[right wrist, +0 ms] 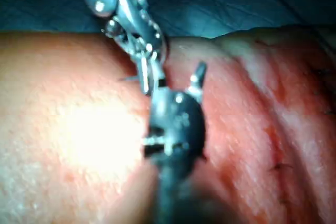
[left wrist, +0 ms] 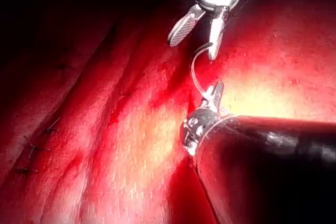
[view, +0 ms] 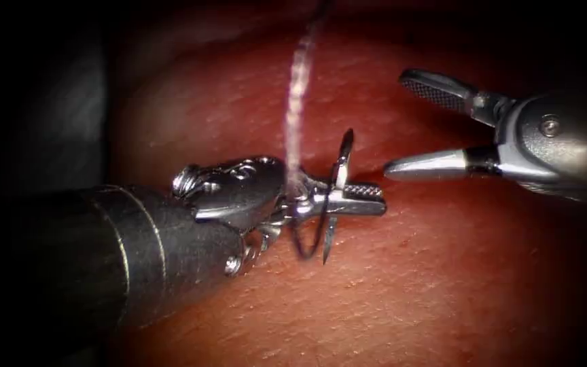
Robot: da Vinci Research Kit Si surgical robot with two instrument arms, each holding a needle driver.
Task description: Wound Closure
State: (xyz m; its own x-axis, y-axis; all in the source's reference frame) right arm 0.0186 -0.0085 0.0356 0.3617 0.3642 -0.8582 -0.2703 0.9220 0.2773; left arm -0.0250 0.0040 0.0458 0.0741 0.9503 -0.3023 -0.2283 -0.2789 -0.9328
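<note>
While left pincer (view: 348, 200) grips one needle (view: 338, 178), right pincer (view: 402, 126) gapes.

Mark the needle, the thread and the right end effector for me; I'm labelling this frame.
needle (view: 342, 151): endoscope view, upper part of its curve, above the left tool's jaws.
thread (view: 297, 95): endoscope view, mid-strand rising from the left tool.
right end effector (view: 395, 126): endoscope view, between its open tips.
</note>
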